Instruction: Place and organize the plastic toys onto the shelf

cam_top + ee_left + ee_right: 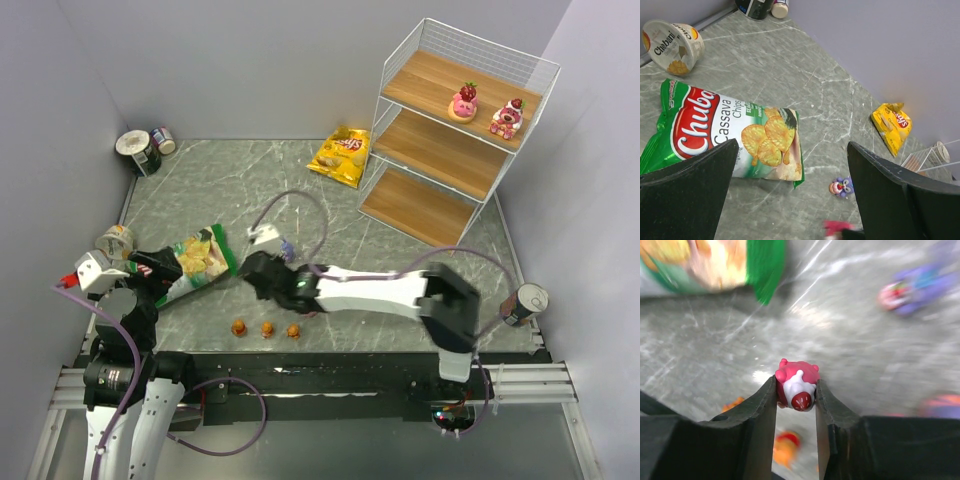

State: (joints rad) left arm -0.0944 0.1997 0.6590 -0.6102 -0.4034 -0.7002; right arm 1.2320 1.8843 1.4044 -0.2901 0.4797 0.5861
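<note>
— How do the arms look?
— White shells on the long links, black housings at the joints. The right arm (370, 290) has a bulky black elbow block (450, 305). The bases (110, 378) are round and black.
— Cables?
— A thin purple cable (322, 212) loops along each arm; the left arm (125, 335) also bears a small white camera block (92, 270) with a red tip.
— The tools?
— Right tool (796, 387) and left tool (792, 150) alike: broad, matte black wedge fingers (757, 415) with flat inner faces
</note>
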